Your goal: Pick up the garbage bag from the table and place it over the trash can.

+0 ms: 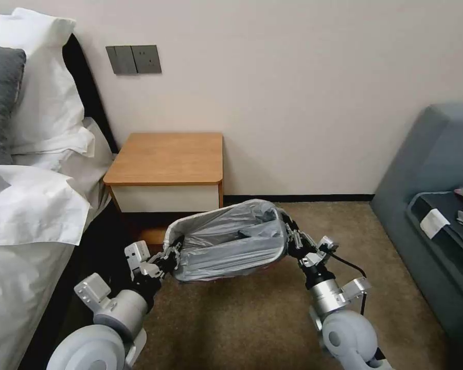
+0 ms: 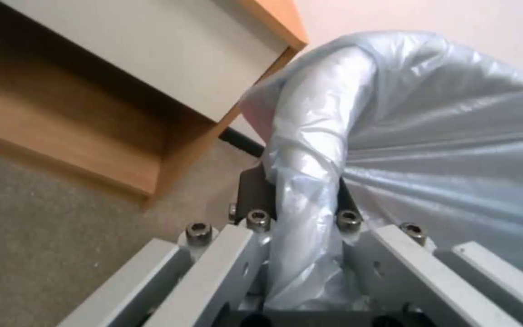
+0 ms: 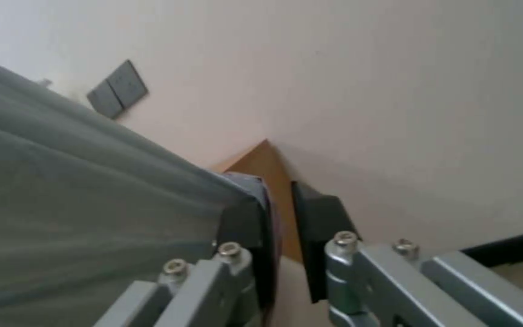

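Trash can (image 1: 272, 263) — hidden under bag (image 1: 226, 241).

No text, label, brand, number or sign can be read anywhere in these views.

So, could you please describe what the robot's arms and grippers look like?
Both arms are silver-grey, with rounded joint housings and a polished metal wrist cylinder. A black cable loops along the right arm. The left gripper and right gripper have light grey slotted metal links fastened with hex-socket bolts, ending in flat black fingers.
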You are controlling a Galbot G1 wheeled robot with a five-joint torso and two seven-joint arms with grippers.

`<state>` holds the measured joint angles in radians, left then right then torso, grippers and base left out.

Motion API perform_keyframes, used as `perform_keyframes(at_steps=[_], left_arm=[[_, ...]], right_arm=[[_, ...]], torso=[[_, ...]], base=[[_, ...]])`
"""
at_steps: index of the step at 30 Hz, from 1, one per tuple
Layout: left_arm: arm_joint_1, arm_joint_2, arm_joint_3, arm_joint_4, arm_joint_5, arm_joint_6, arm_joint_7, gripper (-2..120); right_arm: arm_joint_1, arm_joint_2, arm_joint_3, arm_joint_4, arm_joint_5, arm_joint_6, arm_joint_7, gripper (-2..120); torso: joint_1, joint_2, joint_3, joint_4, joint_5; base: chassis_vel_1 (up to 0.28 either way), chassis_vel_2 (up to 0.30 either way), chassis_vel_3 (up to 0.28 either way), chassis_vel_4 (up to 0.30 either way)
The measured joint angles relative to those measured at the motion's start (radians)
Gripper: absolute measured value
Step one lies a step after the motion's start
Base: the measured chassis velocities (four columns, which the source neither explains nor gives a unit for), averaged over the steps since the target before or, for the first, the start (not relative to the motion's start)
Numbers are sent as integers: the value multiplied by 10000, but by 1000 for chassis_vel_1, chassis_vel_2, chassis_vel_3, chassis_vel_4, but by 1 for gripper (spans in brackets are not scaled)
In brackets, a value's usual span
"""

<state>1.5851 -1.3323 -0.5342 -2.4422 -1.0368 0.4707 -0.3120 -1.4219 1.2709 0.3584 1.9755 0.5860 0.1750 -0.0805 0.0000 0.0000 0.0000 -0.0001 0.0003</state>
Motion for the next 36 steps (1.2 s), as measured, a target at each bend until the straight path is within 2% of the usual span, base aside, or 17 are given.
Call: perform_keyframes(at_steps=[2,4,5,7,8,9,11,13,15,17,19,22,25,29,31,33,36], left_arm=[[-12,-2,-19,-8,6,9,-40,2],[-39,-4,-52,-22,33,51,-131,2],[-39,-4,-52,-22,33,51,-131,2],[-58,-14,-70,-41,134,98,-219,2],[-58,-14,-70,-41,134,98,-219,2],[-70,-31,-71,-41,275,125,-260,2],[-72,-35,-71,-41,314,133,-273,2],[-91,-48,-71,-25,464,174,-329,2],[-100,-51,-71,-12,502,181,-341,2],[-162,-60,-79,83,646,189,-413,2],[-169,-62,-81,106,678,190,-423,2],[-169,-116,-81,200,784,190,-473,2],[-164,-150,-63,202,828,190,-475,2],[-133,-75,55,277,1486,150,-393,2],[-116,-14,118,335,1891,97,-300,2],[-111,111,246,479,2848,-58,-81,2],[-111,111,246,479,2848,-58,-81,2]], right_arm=[[-117,10,61,13,-357,38,23,18],[-379,15,193,162,-800,62,-3,28],[-379,15,193,162,-800,62,-3,28],[-693,73,399,489,-1221,98,-32,40],[-693,73,399,489,-1221,98,-32,40],[-815,180,561,637,-1704,201,-18,48],[-839,209,604,668,-1819,226,-17,50],[-1011,427,906,875,-2479,432,-97,60],[-1077,476,978,957,-2568,463,-174,65],[-1454,546,1197,1347,-2484,505,-746,77],[-1540,546,1221,1420,-2417,510,-865,78],[-1905,529,1460,1898,-2005,489,-1478,96],[-1940,456,1500,2172,-1444,462,-1692,99],[-1774,206,1212,3254,-773,149,-1476,100],[-1698,35,852,3751,-911,-42,-1233,100],[-1639,-510,151,4341,-1753,-553,-959,100],[-1639,-510,151,4341,-1753,-553,-959,100]], torso=[[0,0,1,2,0],[0,0,1,3,0],[0,0,1,3,0],[0,0,0,0,0],[0,0,0,0,0],[0,0,0,1,-3],[0,0,0,2,-2],[0,0,0,2,-2],[0,0,0,1,-1],[0,0,0,1,-3],[0,0,0,1,-3],[0,0,0,1,-3],[0,0,0,0,-1],[0,0,0,1,-4],[0,0,0,2,-4],[0,0,0,0,-5],[0,0,0,0,-5]], base=[[0,0,0,0],[0,0,0,0],[0,0,0,0],[0,0,0,0],[0,0,0,0],[0,0,0,0],[0,0,0,0],[0,0,0,0],[0,0,0,0],[0,0,0,0],[0,0,0,0],[0,0,0,0],[0,0,0,0],[0,0,0,0],[0,0,0,0],[0,0,0,0],[0,0,0,0]])
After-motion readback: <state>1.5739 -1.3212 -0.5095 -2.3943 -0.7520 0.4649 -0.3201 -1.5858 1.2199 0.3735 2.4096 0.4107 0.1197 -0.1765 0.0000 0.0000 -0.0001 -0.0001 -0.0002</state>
